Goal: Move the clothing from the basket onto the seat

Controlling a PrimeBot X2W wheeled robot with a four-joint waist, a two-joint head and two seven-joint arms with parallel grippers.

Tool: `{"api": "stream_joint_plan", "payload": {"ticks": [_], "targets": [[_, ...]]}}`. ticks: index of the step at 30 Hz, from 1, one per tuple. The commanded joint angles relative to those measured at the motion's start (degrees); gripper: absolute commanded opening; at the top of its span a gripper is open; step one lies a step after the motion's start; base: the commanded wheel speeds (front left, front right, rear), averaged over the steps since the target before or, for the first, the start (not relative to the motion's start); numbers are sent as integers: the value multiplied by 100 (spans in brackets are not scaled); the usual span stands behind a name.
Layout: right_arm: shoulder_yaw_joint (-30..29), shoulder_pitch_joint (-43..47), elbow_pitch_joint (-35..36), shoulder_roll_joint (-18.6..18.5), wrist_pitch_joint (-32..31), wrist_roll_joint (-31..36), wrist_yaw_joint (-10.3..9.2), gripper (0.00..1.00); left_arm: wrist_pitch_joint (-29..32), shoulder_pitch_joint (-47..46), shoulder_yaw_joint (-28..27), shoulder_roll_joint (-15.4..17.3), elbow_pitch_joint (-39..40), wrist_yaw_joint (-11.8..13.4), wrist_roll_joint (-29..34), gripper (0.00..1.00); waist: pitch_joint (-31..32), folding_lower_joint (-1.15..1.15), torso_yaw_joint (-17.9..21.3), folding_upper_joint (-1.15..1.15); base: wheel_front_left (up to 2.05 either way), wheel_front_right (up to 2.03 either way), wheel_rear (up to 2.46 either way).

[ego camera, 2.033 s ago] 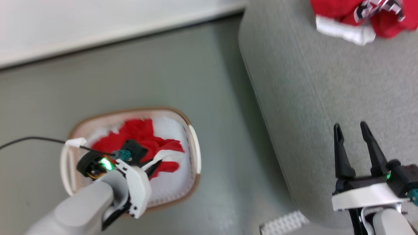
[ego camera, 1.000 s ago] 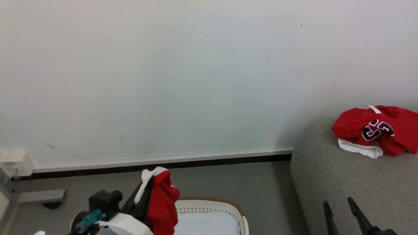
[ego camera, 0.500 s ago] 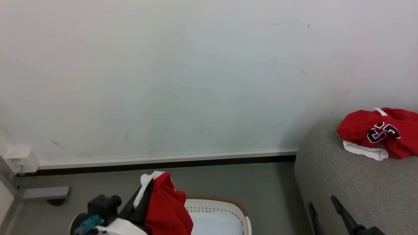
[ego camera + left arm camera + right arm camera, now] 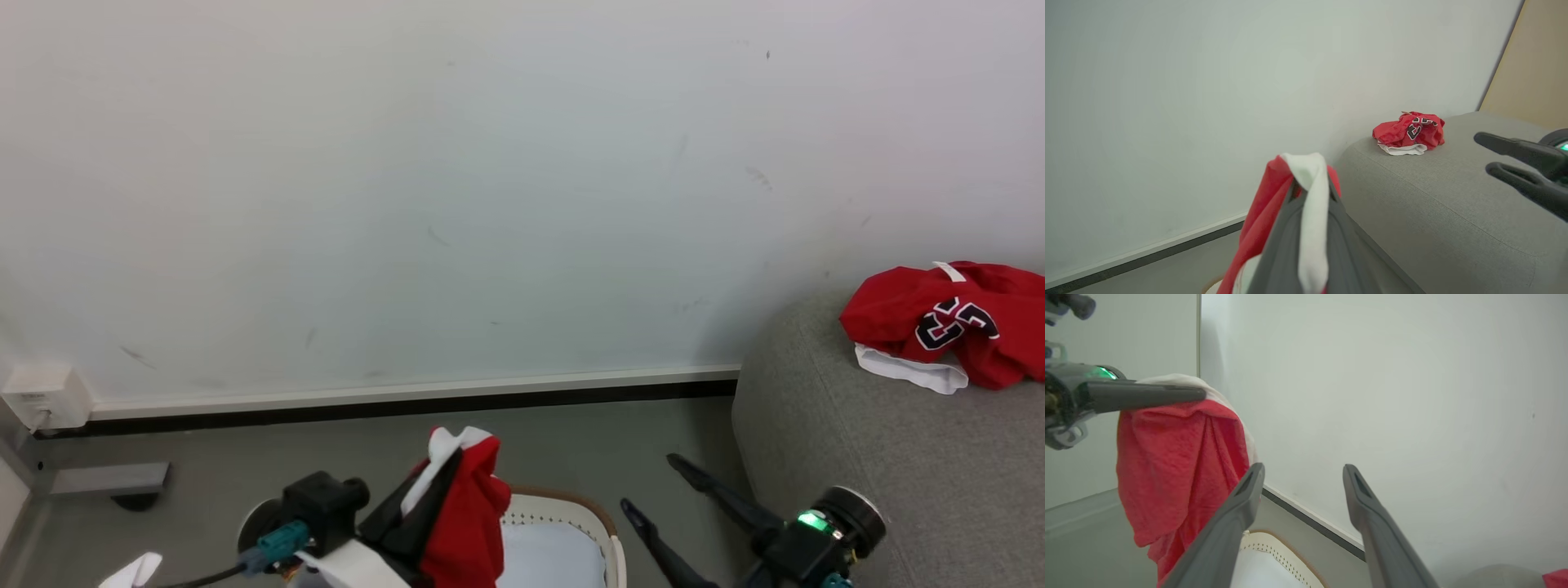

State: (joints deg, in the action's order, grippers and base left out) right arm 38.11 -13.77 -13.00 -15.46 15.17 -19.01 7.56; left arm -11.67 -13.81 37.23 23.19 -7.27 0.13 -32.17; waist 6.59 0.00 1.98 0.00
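My left gripper (image 4: 433,472) is shut on a red garment with white trim (image 4: 461,514), held up above the white basket (image 4: 571,508), whose brown rim shows at the bottom edge. In the left wrist view the garment (image 4: 1261,220) drapes over my shut left gripper (image 4: 1310,191). My right gripper (image 4: 649,483) is open and empty, its fingers pointing left toward the held garment (image 4: 1180,465); nothing lies between them in my right gripper (image 4: 1303,469) view. More red clothing (image 4: 947,322) lies bunched on the grey seat (image 4: 857,465), black numerals showing.
A pale wall with a dark baseboard (image 4: 408,406) runs behind the basket. A white socket box (image 4: 37,396) and a grey bracket (image 4: 106,478) sit low at the left. Grey-green floor (image 4: 637,433) separates basket and seat.
The garment was lifted out of the basket while the camera tilted up. Since then my left gripper has carried it to the right, and my right gripper has swung left off the seat.
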Motion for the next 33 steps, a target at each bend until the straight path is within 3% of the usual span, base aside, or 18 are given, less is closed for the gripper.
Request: {"api": "stream_joint_plan", "payload": {"ticks": [1,8,15,23,24,25,29,31,32,33], "targets": [[324,-262,-36,-139,-4,-126,-15,100,71,-85,60,17,85,-75,77,0,-6,0,4,0,0,0,0],[1701,-1340,-304,-561,-10,-491,-15,100,457,-289,493,-38,437,-401,125,0,-14,0,-29,0,0,0,0],[2802,-1946,-539,-644,-112,-1066,-15,100,685,-393,950,-86,677,-642,-27,0,-5,0,-31,0,0,0,0],[3368,-2127,-726,-624,-262,-1869,-15,100,676,-470,1246,-138,794,-708,-219,0,-9,0,9,0,0,0,0],[3411,-2128,-672,-616,-285,-2015,-15,16,665,-476,1264,-142,788,-714,-241,0,-13,0,15,0,0,0,0],[3438,-2141,-641,-630,-313,-2155,-15,0,655,-477,1283,-146,773,-720,-261,0,-18,0,26,0,0,0,0],[3477,-2236,-725,-722,-273,-2416,-15,0,572,-500,1302,-150,691,-726,-273,0,-46,0,96,0,0,0,0],[3395,-2271,-790,-738,-203,-2576,-15,0,518,-504,1284,-144,634,-683,-219,37,-61,0,140,0,0,0,0],[3349,-2287,-816,-758,-181,-2626,-15,0,502,-500,1295,-132,604,-681,-186,43,-68,0,168,0,0,0,0],[3280,-2297,-849,-792,-147,-2661,-15,0,470,-494,1292,-138,576,-669,-177,93,-76,0,191,0,0,0,0]]}}
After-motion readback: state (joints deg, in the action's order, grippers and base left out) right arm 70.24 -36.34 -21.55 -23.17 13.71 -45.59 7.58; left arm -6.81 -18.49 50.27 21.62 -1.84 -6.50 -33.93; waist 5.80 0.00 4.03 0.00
